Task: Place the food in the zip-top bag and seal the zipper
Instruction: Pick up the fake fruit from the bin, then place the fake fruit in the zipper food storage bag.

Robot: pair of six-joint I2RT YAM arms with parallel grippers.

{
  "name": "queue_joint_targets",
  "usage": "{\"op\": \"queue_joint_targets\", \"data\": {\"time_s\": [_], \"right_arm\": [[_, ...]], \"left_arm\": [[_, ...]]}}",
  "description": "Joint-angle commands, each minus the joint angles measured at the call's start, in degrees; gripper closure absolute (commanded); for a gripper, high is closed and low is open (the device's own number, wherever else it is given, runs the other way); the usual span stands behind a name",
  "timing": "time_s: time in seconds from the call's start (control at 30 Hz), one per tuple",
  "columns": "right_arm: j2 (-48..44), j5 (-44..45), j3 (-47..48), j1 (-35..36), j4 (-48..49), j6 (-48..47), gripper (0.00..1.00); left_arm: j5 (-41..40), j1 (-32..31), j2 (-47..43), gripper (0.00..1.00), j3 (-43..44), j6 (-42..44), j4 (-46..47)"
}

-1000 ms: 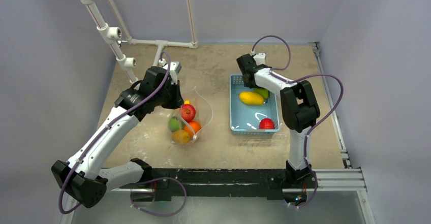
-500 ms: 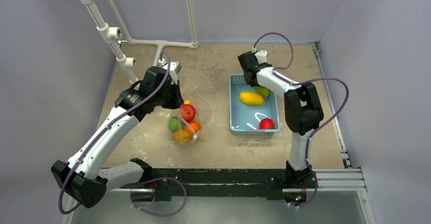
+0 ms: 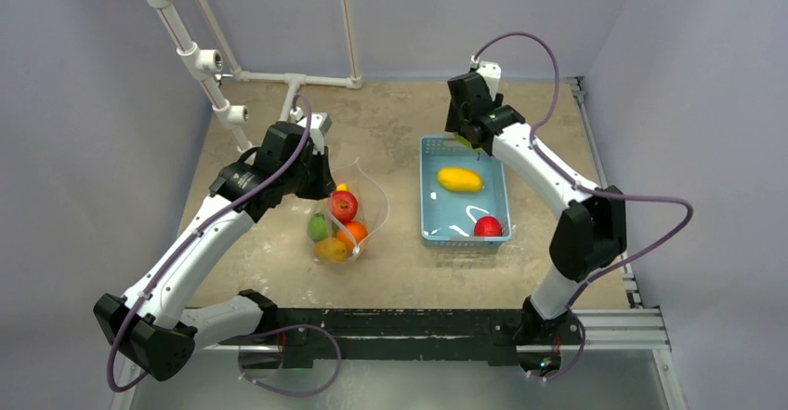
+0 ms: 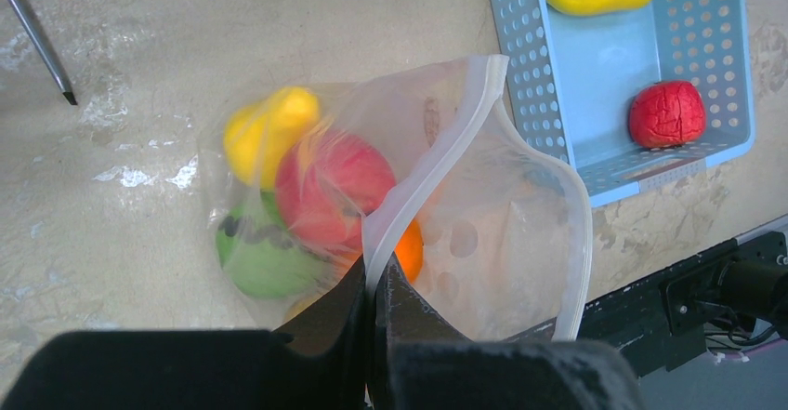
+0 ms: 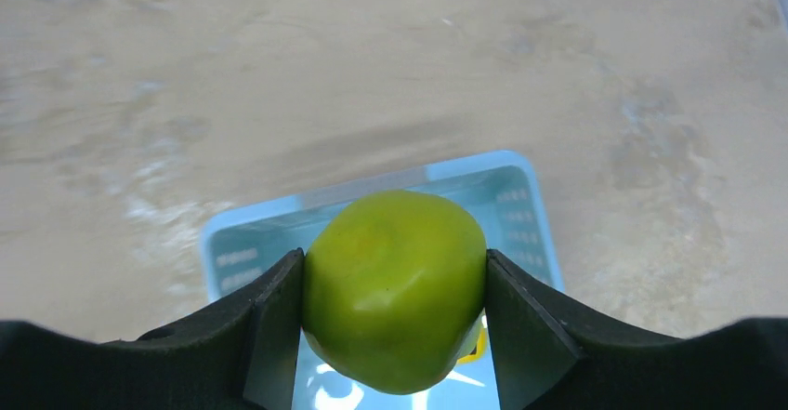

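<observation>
The clear zip-top bag stands open left of centre with red, green, orange and yellow fruits inside. My left gripper is shut on the bag's whitish zipper strip at the mouth and holds it up; its jaws pinch the strip in the left wrist view. My right gripper is shut on a light-green fruit above the far end of the light-blue basket. A yellow fruit and a red fruit lie in the basket.
A white pipe frame stands at the back left, with a crossbar along the back wall. A black rail runs along the near edge. Grey walls close in the left, back and right sides.
My right gripper has lifted the light-green fruit out of the basket and risen toward the basket's far end. The left gripper and the bag have not moved.
</observation>
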Motion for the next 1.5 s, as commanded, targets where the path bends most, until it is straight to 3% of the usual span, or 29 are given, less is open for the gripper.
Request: {"op": "queue_joint_targets", "data": {"time_s": [0.0, 0.27, 0.77, 1.07, 1.47], "right_arm": [[-6.25, -7.04, 2.51, 3.85, 3.39, -2.22, 0.71], [-12.77, -17.02, 3.71, 13.99, 6.97, -2.51, 0.72], [-18.29, -36.46, -1.37, 24.69, 18.55, -3.56, 0.71], [-17.87, -38.31, -7.45, 28.01, 20.87, -1.76, 0.7], [-15.23, -36.45, -15.38, 29.11, 24.98, 1.46, 0.47]], "left_arm": [[-0.73, -0.12, -0.34, 1.0, 0.92, 0.39, 2.09], [-0.49, -0.12, 0.17, 1.0, 1.05, -0.31, 2.5], [-0.46, -0.12, -0.01, 1.0, 1.44, -1.13, 2.15], [-0.32, -0.12, -0.31, 1.0, 1.84, -1.19, 1.86], [-0.55, -0.1, -0.79, 1.0, 1.93, -1.35, 1.59]]}}
